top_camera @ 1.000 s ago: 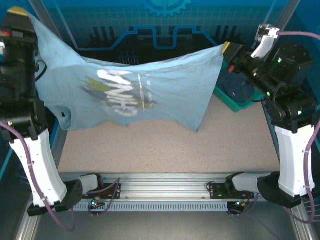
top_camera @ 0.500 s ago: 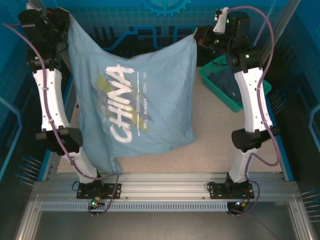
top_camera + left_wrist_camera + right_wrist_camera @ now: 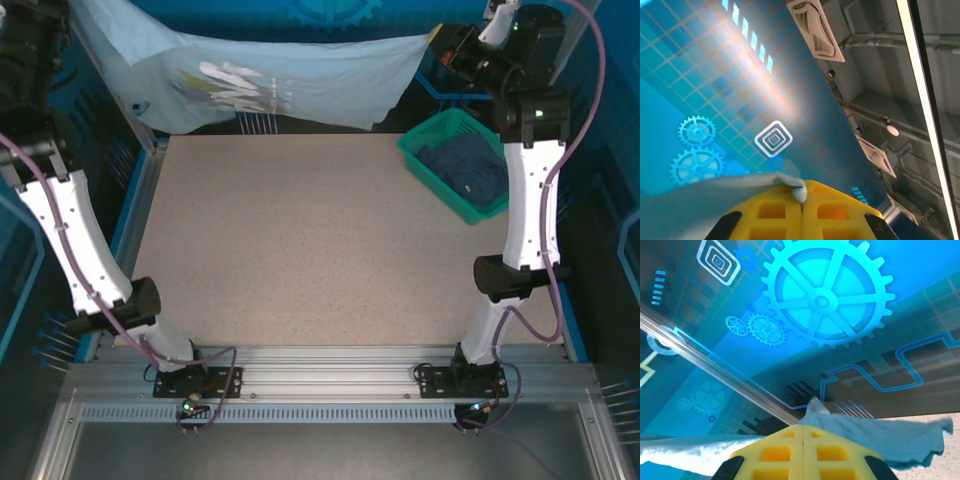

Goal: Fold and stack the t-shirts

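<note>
The pale blue-grey t-shirt [image 3: 280, 85] with white lettering hangs stretched across the back of the table, held up between both arms. My left gripper [image 3: 802, 192] is shut on a bunched corner of it [image 3: 799, 190], yellow pads pressed together. My right gripper [image 3: 804, 429] is shut on the other corner, cloth [image 3: 875, 437] spilling out past its tips. In the top view the right gripper [image 3: 447, 42] sits at the shirt's right end; the left end runs off the upper left. The darker slate t-shirt [image 3: 465, 165] lies crumpled in the basket.
The teal-green mesh basket [image 3: 412, 150] stands at the table's right back edge, below the right arm. The speckled beige tabletop [image 3: 300, 250] lies bare beneath the hanging shirt. Blue enclosure walls close the back and sides.
Both arms have carried the shirt toward the back. It hung down over the table with the lettering readable; now it is stretched nearly level along the far edge.
</note>
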Controlling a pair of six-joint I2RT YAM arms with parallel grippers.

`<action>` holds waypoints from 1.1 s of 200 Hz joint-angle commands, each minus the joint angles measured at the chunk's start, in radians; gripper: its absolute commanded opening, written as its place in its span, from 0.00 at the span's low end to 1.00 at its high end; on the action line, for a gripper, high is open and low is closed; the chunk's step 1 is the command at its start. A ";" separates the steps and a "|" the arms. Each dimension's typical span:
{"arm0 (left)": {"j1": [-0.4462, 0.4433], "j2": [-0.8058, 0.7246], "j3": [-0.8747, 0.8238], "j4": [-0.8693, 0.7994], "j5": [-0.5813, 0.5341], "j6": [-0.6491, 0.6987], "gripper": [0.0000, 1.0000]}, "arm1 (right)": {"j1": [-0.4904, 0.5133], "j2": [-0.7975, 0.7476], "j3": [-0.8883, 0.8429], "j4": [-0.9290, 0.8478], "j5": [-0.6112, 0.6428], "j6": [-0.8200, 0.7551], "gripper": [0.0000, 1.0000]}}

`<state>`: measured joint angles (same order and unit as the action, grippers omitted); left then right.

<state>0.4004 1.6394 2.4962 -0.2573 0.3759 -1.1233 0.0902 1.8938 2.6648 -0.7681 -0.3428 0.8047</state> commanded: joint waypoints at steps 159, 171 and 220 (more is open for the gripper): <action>-0.367 -1.035 -2.145 -0.428 -0.136 -0.111 0.00 | 0.152 -0.282 -1.631 -0.018 0.435 -0.063 0.00; -0.368 -1.034 -2.143 -0.412 -0.136 -0.121 0.00 | 0.152 -0.300 -1.640 -0.033 0.467 -0.059 0.00; -0.451 -0.958 -2.122 -0.350 -0.155 -0.194 0.00 | 0.121 -0.315 -1.677 -0.082 0.549 -0.037 0.00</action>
<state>-0.0013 0.6483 0.3393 -0.6235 0.2394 -1.2675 0.2337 1.6001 1.0248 -0.7841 0.1322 0.7399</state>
